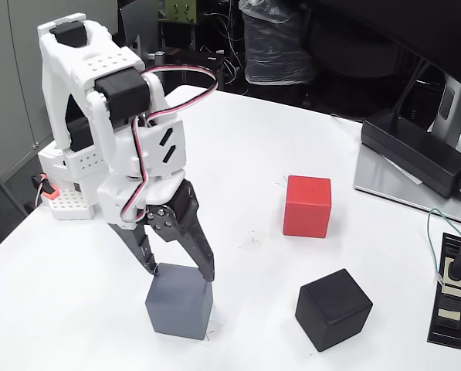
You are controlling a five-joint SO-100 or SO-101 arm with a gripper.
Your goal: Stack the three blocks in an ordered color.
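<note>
A grey block [179, 308] sits on the white table near the front, left of centre. My gripper [181, 273] hangs right over it, jaws spread about one block-width, and both dark fingertips [150, 267] reach the top rear edge of the grey block at its left and right corners. Nothing is lifted, and the grey block rests flat on the table. The red block [307, 205] stands alone in the middle of the table. Nearer the front right, the black block [333, 308] sits turned at an angle.
A black power adapter [415, 151] lies on a grey slab at the right edge, and a black power strip [451, 289] with a green cable lies below it. The arm's white base [68, 193] stands at the left. The table [245, 147] ends at dark clutter behind.
</note>
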